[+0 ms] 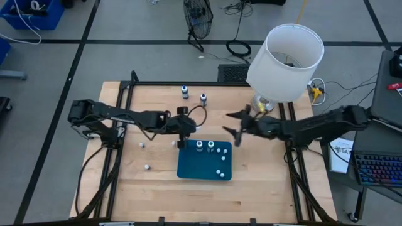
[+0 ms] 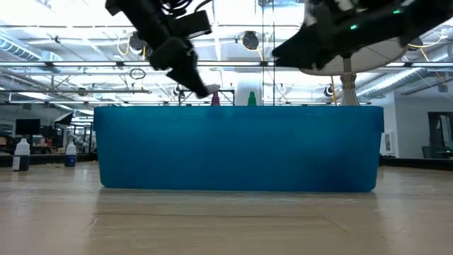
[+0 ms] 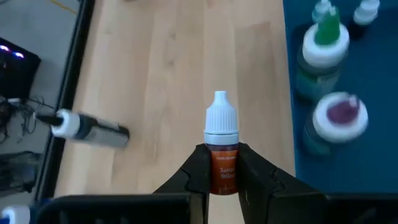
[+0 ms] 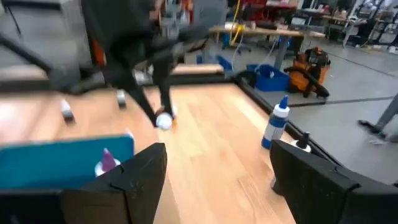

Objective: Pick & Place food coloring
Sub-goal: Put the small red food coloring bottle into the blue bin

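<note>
My left gripper [image 1: 182, 143] hovers by the far left corner of the blue tray [image 1: 196, 168], shut on a small orange food coloring bottle [image 3: 221, 163] with a white cap. Several more food coloring bottles stand on the tray's far part, among them a green-tipped one [image 3: 323, 50] and a purple-tipped one [image 3: 339, 117]. My right gripper [image 1: 235, 125] hangs open above the table just beyond the tray's far right corner, holding nothing. In the right wrist view its fingers [image 4: 140, 177] frame mostly bare wood. My left gripper pinches the orange bottle's labelled body [image 3: 222, 177] between its two fingers. The fingers slant down from the table's left side. The white cap [image 3: 221, 118] sticks out past the fingertips, and the bottle is tilted and lifted clear of the table and tray.
Loose bottles sit on the wood left of the tray, and two stand near the far edge [image 1: 184, 92] [image 1: 203, 97]. A white lamp with a large shade [image 1: 286, 59] stands at the far right. Black frame rails [image 1: 122, 119] run along both sides.
</note>
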Robot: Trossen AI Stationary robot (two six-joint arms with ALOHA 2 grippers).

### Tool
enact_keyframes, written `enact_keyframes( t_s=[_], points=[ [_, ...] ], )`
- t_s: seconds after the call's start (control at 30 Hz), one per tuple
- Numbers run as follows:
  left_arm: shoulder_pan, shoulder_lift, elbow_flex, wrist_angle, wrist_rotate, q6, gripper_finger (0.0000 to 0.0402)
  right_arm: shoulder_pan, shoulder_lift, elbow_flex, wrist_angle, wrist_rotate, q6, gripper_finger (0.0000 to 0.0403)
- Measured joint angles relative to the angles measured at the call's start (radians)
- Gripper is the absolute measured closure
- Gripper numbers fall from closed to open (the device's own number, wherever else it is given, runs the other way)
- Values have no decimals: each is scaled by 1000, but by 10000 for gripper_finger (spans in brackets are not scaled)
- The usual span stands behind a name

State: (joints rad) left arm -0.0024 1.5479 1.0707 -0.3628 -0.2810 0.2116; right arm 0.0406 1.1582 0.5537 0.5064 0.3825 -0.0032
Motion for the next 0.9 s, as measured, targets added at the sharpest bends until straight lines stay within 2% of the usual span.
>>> enact_keyframes(
  t_s=[0.07, 0.2, 0.33, 0.57, 0.9],
  points=[
    [0, 20, 27, -5, -2, 13, 349, 0, 102, 53, 24, -16, -34, 129],
    [-4, 41, 70, -37, -8, 41, 349, -7, 235, 106, 106, -126, -43, 135],
    [-9, 36, 90, -26, -4, 57, 349, -18, 306, 109, 219, -180, -38, 141],
    [-9, 31, 87, -28, 4, 71, 349, -49, 371, 109, 329, -304, 30, 149],
    [-9, 31, 87, -1, 22, 81, 349, -91, 396, 112, 369, -322, 43, 150]
  ],
)
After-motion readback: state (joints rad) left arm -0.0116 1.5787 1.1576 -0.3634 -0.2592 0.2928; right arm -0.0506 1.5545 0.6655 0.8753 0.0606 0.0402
